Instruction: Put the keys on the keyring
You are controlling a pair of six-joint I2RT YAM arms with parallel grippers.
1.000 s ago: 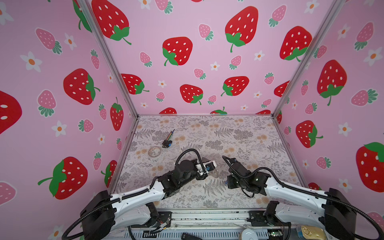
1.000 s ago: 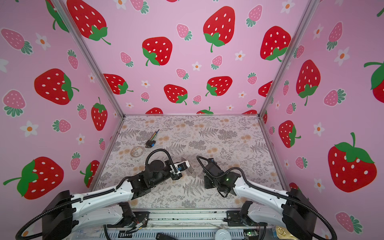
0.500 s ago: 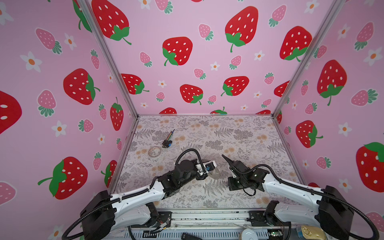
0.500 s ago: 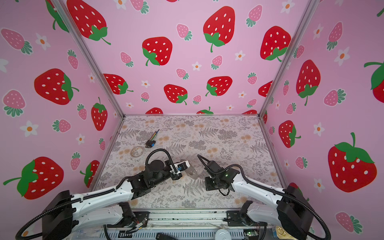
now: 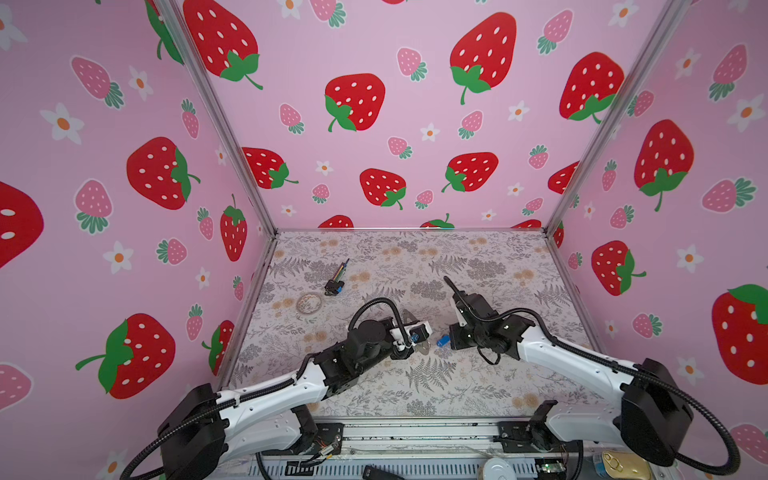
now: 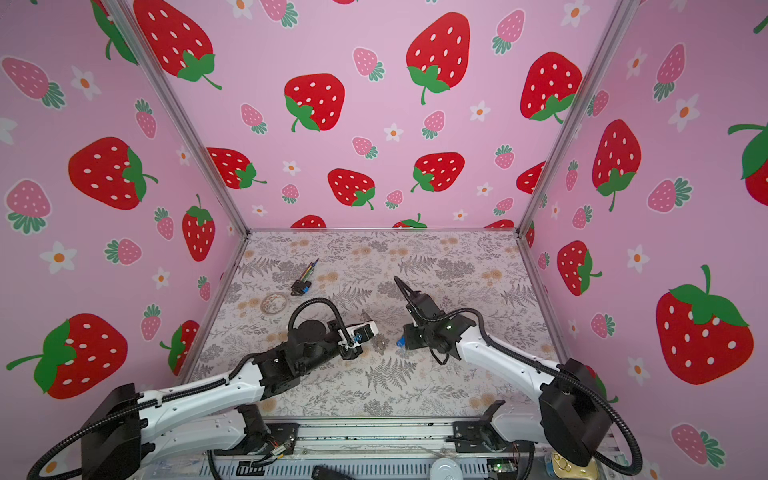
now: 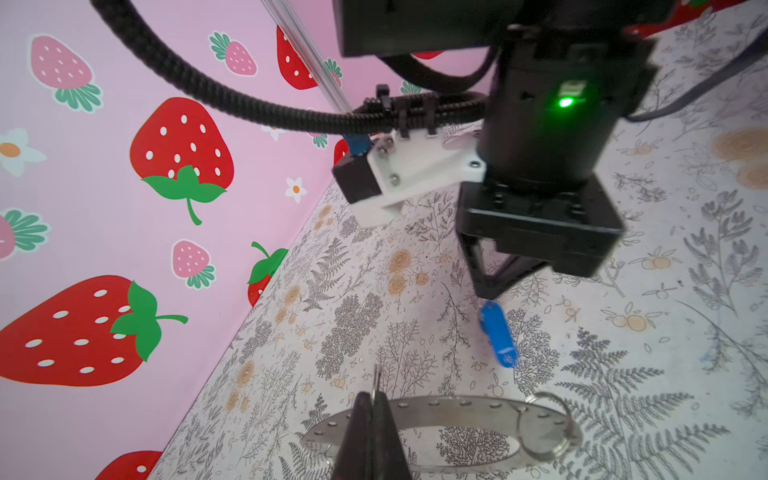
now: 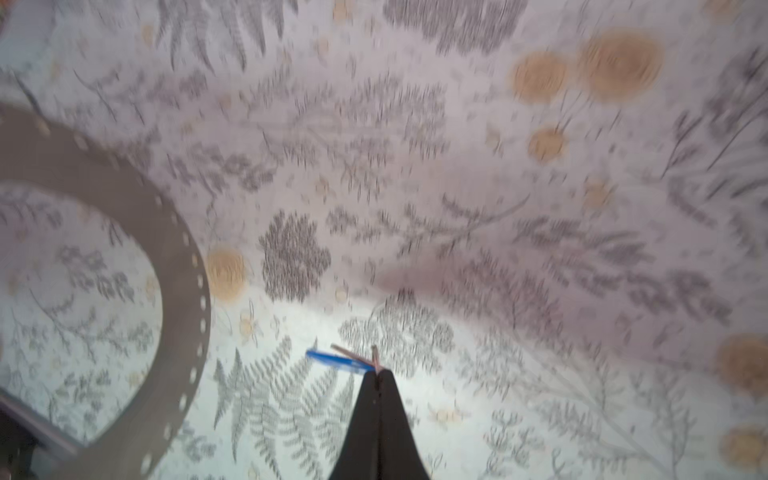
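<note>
Right gripper (image 7: 489,294) with keys (image 7: 497,334), now nearer keyring (image 7: 436,409).

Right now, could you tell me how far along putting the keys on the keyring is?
Done: both pieces are grasped. In hand: the left gripper is shut on the grey keyring; the right gripper is shut on the blue-tagged keys, held close to the ring but apart. Left: threading the keys on.

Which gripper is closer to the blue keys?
Right. The right gripper has its jaws shut on the keys; the left gripper is apart from them, shut on the keyring.
</note>
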